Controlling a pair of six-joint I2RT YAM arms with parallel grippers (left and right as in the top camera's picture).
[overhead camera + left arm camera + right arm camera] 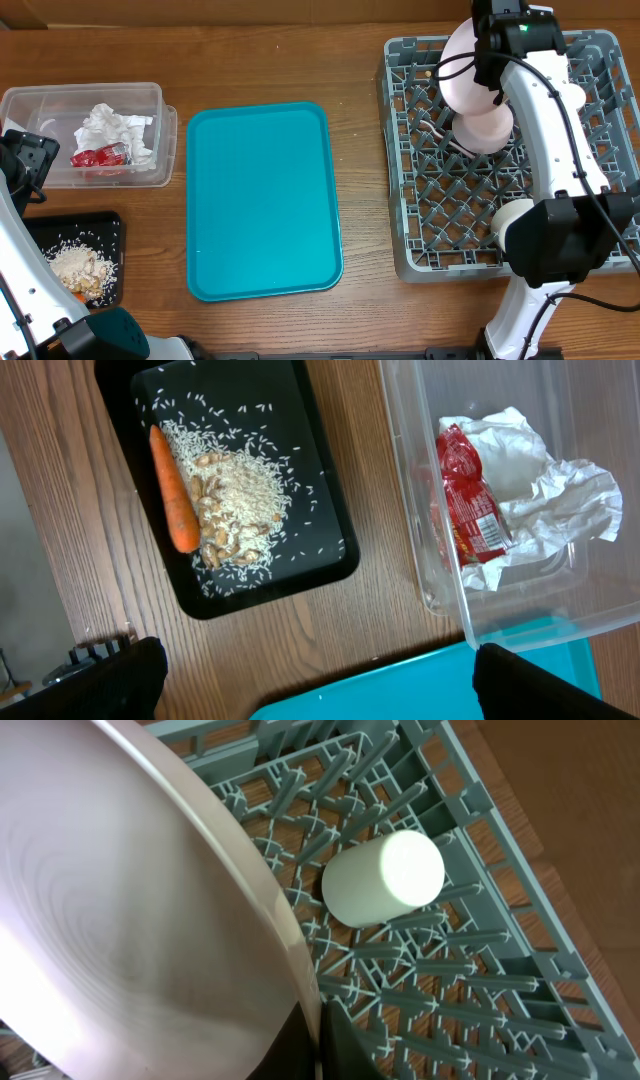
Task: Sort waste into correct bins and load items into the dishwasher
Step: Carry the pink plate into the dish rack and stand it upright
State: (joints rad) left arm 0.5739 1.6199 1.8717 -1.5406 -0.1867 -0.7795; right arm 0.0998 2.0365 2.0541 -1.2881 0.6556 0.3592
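Right wrist view is showing you what the overhead's arm is hiding: your right gripper (318, 1040) is pinching the rim of the pale plate (130, 920), which is held in the air above the grey rack (500, 990), beside a white cup (385, 878) lying lengthwise toward the rack wall.

This looks like a robotics lab bench staged as a kitchen clean-up station, not a real kitchen. A bare wood-grain worktop (360, 60) fills the overhead view. At its edges are two white-and-black robot arms, the left arm (15, 260) at lower left and the right arm (545, 110) at right, the latter with loose black cables (578, 150). The kitchen props are few: a grey dish rack (400, 150) at right with a plate (120, 920) held above it and a cup (383, 878) in it, a teal tray (262, 200) in the centre, a clear tub (60, 92) at upper left, and a black tray (110, 225) with rice (240, 485) and a carrot (173, 488) at lower left.
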